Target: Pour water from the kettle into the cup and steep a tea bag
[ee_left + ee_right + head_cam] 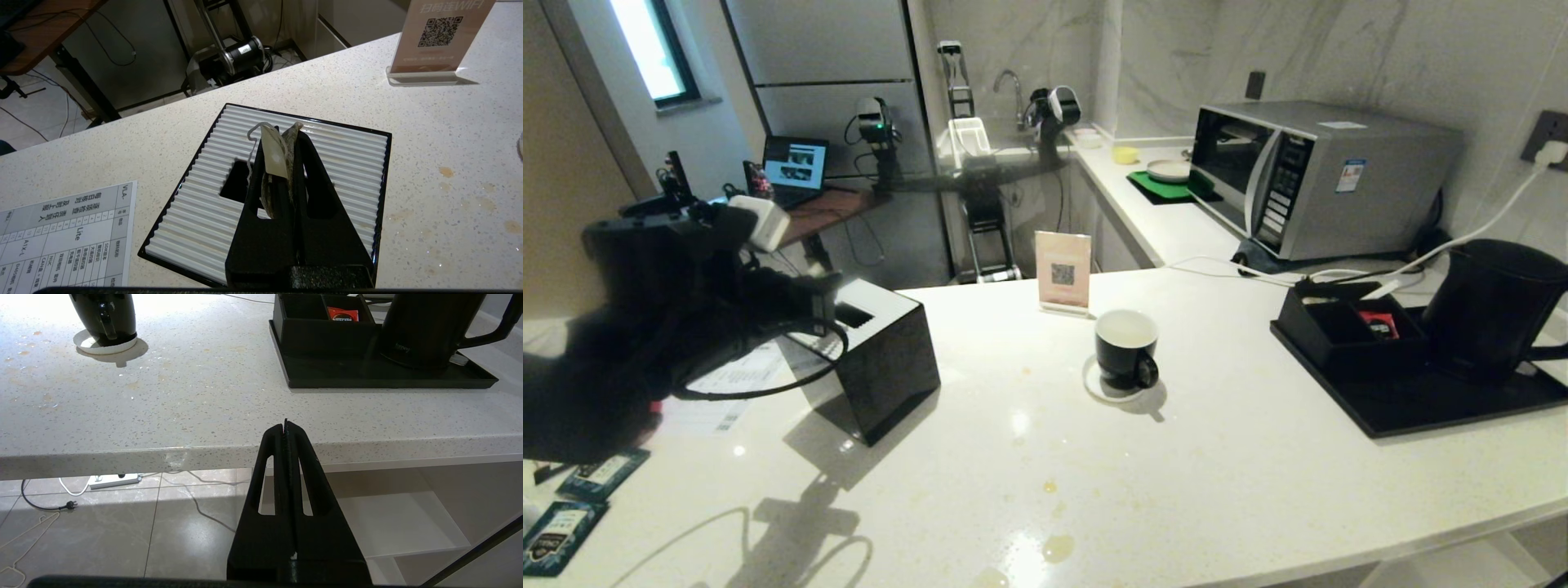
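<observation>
My left gripper (286, 132) is shut on the tea bag (274, 157). The bag's pale tag and thin white string poke out past the jaws. It hangs over the black cube with the white slotted top (343, 159), at the counter's left (827, 296). The black cup (1125, 351) stands on a white coaster mid-counter, with pale water (1125, 328) inside. The black kettle (1494, 310) sits on a black tray (1462, 412) at the right. My right gripper (285, 425) is shut and empty, parked higher than the counter top, just out past its front edge, facing the cup (107, 316) and the kettle (425, 326).
A black compartment box (1327, 327) with a red packet (1378, 324) shares the tray. A QR sign (1063, 272) stands behind the cup, and a microwave (1307, 175) sits at the back right. Teal packets (572, 506) and a printed sheet (69, 241) lie at the left. Brownish spill marks dot the counter.
</observation>
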Motion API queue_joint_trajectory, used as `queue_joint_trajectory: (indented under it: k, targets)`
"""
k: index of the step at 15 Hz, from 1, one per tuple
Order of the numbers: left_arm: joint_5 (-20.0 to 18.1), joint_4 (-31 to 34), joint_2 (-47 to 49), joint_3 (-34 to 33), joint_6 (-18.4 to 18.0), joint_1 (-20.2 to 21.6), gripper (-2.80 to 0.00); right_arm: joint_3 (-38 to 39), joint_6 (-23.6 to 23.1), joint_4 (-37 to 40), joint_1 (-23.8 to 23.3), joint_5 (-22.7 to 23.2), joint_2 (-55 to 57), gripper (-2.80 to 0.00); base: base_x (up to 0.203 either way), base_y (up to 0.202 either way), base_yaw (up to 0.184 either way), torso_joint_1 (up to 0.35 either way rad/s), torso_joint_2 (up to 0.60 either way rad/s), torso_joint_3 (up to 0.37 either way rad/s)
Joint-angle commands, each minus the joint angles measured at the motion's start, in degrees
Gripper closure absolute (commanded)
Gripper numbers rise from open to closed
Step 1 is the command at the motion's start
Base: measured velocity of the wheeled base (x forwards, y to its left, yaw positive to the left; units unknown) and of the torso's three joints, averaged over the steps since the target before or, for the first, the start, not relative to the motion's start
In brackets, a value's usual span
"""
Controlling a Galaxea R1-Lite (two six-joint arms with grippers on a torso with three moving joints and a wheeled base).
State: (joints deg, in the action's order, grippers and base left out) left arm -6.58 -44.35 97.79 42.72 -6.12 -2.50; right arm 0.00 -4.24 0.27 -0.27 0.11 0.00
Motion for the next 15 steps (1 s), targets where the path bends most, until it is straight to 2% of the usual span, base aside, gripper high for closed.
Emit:
queue_joint_trajectory:
  k: [1,14,15]
  targets:
    - [0.07,-0.3,0.58,0.0,-0.03,0.04,0.0,0.0,-0.06,0.04,0.0,0.05,0.07,0.0,0.0,0.0,0.0,0.0,0.0,0.0]
    - [-0.54,-0.3,1.61,-0.01,-0.21,-0.16,0.0,0.0,-0.06,0.0,0.0,0.0,0.09,0.0,0.0,0.0,0.0,0.0,0.0,0.0]
    - [-0.54,-0.3,1.61,-0.01,-0.21,-0.14,-2.8,0.0,-0.06,0.0,0.0,0.07,0.07,0.0,0.0,0.0,0.0,0.0,0.0,0.0]
